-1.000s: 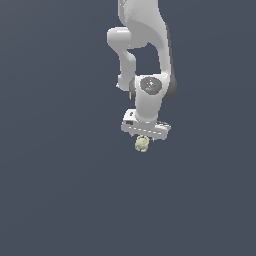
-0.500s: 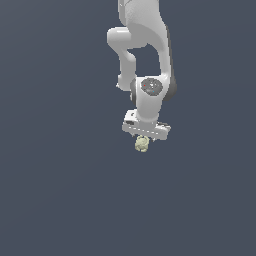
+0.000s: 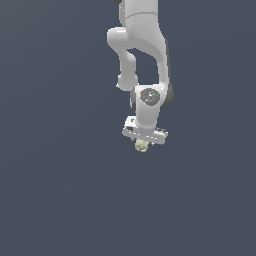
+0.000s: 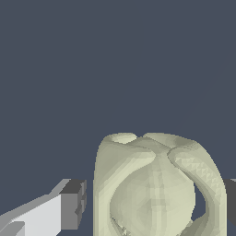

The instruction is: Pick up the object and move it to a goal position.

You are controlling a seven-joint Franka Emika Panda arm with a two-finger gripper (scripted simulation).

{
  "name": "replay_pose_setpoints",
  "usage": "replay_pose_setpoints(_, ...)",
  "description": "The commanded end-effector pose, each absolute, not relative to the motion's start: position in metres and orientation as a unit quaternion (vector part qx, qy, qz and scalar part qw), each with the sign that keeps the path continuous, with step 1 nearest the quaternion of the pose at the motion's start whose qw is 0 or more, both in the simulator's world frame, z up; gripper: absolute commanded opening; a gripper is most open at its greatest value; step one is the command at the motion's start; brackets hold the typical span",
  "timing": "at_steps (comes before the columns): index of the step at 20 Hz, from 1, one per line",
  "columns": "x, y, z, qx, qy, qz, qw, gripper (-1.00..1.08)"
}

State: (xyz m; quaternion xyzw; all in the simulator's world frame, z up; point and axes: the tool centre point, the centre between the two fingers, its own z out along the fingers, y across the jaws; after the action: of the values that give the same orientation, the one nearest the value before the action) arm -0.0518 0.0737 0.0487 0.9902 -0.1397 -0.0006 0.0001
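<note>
The object (image 3: 142,145) is a small lumpy pale yellow-green blob on the dark grey ground, directly under my white gripper (image 3: 144,141) in the exterior view. In the wrist view the object (image 4: 154,189) fills the space between my jaws. One dark finger pad (image 4: 73,205) stands a little apart from one side of it. The other pad (image 4: 230,198) shows only at the picture's edge, next to the object's other side. The gripper (image 4: 152,209) is open around the object.
The white arm (image 3: 142,50) reaches down from the top of the exterior view. A plain dark grey ground (image 3: 55,190) lies all around. No other objects show.
The gripper has come down slightly over the object. The object has stayed in place.
</note>
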Motion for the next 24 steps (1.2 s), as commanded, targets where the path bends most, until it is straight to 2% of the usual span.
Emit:
replay_pose_setpoints(1, -0.051, 0.074, 0.042, 0.990, -0.140, 0.000, 0.000, 1.00)
replay_pose_setpoints(4, -0.051, 0.074, 0.040, 0.990, -0.140, 0.000, 0.000, 1.00)
replay_pose_setpoints(5, -0.051, 0.074, 0.040, 0.990, -0.140, 0.000, 0.000, -1.00)
replay_pose_setpoints(17, -0.051, 0.074, 0.041, 0.990, -0.140, 0.000, 0.000, -1.00)
replay_pose_setpoints(24, -0.052, 0.075, 0.062, 0.990, -0.140, 0.000, 0.000, -1.00)
